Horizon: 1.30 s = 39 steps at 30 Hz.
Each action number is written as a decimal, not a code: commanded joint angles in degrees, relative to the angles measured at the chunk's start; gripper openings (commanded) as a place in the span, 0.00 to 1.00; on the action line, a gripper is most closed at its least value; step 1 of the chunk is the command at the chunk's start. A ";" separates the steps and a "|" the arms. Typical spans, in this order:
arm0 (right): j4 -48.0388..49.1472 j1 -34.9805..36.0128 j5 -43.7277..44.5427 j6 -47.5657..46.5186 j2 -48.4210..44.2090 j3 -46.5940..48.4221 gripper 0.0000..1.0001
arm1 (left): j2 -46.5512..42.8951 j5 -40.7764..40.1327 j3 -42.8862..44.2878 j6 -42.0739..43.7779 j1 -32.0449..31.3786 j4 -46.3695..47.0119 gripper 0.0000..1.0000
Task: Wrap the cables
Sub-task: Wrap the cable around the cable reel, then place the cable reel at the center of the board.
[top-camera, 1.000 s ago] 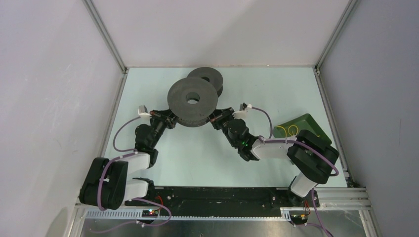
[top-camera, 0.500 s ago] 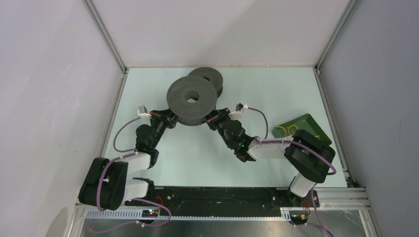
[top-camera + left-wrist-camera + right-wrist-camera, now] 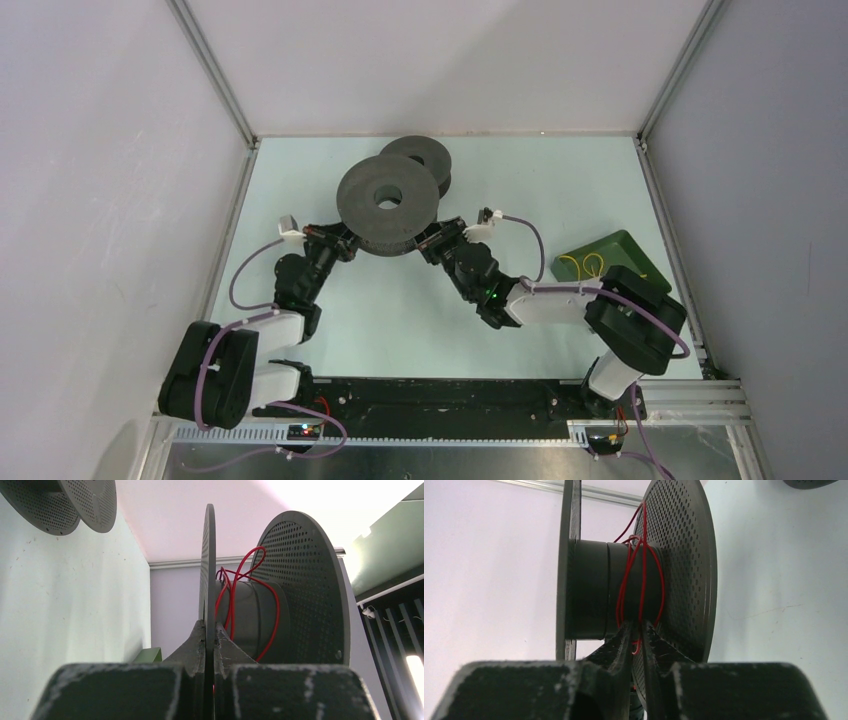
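The red cable (image 3: 642, 580) sits on the near spool (image 3: 360, 205). It is looped loosely several times round the dark core, close against one perforated flange, and a slack loop or two stands off the winding. In the right wrist view a few strands run down off the core and pass between the fingers of the right tool (image 3: 638, 632), which reaches in between the two flanges. Those fingers stand a little apart, the gap wider than the cord (so the cable lies in the gap rather than pinched).

The left tool (image 3: 210, 630) is on the opposite side of the same spool, clenched on the thin edge of one flange with a finger on each face. The red cable lies just past that flange on the core. Whether it touches a finger there I cannot tell.

The yellow cable (image 3: 581, 265) lies coiled in a green tray (image 3: 625, 250) at the right side of the tabletop (image 3: 560, 180), well apart from both tools and beside the right arm's elbow.

Counted:
- two cables, one red and one yellow
- two dark grey spools, the near spool between the tools and a far spool (image 3: 440, 160) behind it, partly covered by it in the top view
- one tray
- two tools
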 commanded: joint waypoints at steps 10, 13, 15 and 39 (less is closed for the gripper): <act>-12.49 -1.99 0.56 -4.97 -8.41 -5.12 0.24 | -1.32 1.93 1.96 -4.40 0.47 12.38 0.00; -11.00 -2.60 -0.23 -6.08 -8.85 -5.67 0.25 | -0.73 2.19 1.86 -4.18 0.64 12.42 0.00; -10.11 -3.04 -1.10 -6.74 -9.08 -6.01 0.25 | -0.52 2.40 1.88 -4.11 0.76 12.51 0.00; -6.64 -4.35 -5.45 -6.78 -6.77 -5.05 0.00 | -0.89 3.29 2.34 -4.15 0.89 12.80 0.00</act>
